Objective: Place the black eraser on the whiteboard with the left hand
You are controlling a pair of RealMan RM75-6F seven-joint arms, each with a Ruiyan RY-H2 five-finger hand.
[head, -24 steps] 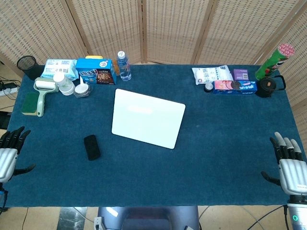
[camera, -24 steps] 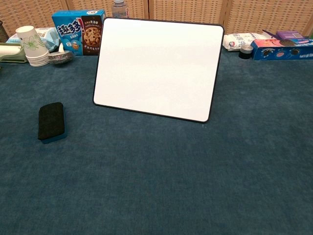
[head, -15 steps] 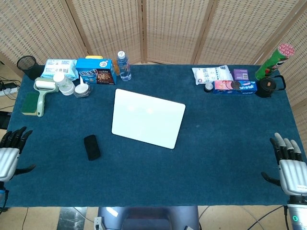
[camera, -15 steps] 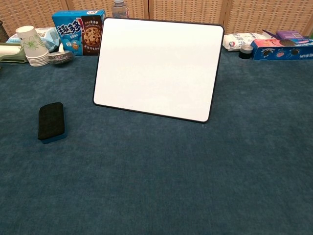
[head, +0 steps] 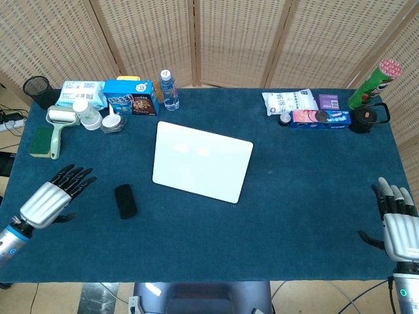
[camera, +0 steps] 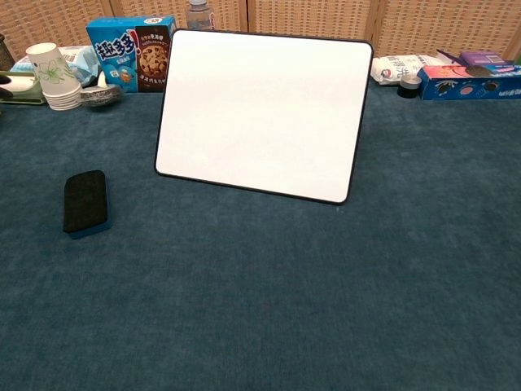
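Note:
The black eraser (head: 125,201) lies flat on the blue cloth, left of the whiteboard (head: 201,161); the chest view shows the eraser (camera: 85,202) with its blue base and the whiteboard (camera: 262,112) propped at a tilt at the table's middle. My left hand (head: 54,199) hovers over the table's left part, fingers spread and empty, a hand's width left of the eraser. My right hand (head: 398,227) hovers at the table's right front edge, fingers apart and empty. Only my left hand's fingertips show in the chest view, at its left edge.
Along the back left stand a cookie box (head: 131,97), water bottle (head: 169,90), paper cups (head: 88,115), lint roller (head: 59,129) and mesh pen cup (head: 40,91). Back right hold snack packs (head: 290,101), an Oreo box (head: 320,118), a chip can (head: 371,85) and a black mug (head: 364,119).
My left hand has moved to the right from the table's left front edge onto the cloth, toward the eraser. The right hand, eraser and whiteboard have stayed put.

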